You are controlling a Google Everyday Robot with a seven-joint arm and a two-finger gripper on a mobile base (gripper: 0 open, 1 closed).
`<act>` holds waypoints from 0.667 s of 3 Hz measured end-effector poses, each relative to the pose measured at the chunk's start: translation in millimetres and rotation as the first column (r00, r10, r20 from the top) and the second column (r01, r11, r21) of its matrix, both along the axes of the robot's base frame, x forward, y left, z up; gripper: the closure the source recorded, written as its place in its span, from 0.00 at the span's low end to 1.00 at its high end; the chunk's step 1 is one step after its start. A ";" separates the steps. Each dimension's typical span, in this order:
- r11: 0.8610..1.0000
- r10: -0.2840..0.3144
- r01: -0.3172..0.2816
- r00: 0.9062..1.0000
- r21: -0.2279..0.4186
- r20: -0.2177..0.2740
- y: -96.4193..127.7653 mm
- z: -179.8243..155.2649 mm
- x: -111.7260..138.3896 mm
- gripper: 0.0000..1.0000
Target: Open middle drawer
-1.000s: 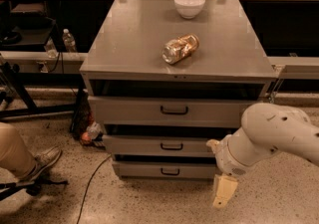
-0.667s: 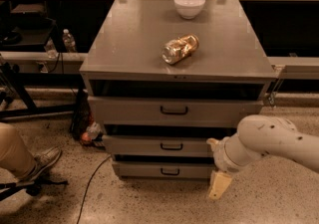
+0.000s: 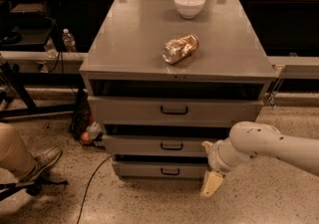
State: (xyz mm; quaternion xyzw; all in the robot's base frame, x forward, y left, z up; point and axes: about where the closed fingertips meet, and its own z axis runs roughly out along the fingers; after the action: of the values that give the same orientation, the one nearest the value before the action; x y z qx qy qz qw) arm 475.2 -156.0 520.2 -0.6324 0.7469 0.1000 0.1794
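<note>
Gripper (image 3: 211, 184) hangs pointing down at the right end of the lowest drawer (image 3: 144, 169); it is spread open. The middle drawer (image 3: 134, 146) sits just above, its horizontal black handle (image 3: 171, 146) up-left of the gripper, apart from it

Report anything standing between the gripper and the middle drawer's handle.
Nothing visible does. The gripper hangs low, below and to the right of the black handle of the middle drawer, with only open air between them.
</note>
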 end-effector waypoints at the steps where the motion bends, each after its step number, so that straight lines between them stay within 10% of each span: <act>1: 1.000 0.003 -0.002 0.999 -0.031 0.050 -5.2 -10.6 10.1 0.00; 2: 0.997 0.014 -0.005 0.994 -0.079 0.110 -13.3 -36.9 29.4 0.00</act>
State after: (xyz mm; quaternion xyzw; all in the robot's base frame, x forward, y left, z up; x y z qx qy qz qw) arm 504.6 -169.3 483.3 -0.6472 0.7361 0.0360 0.1949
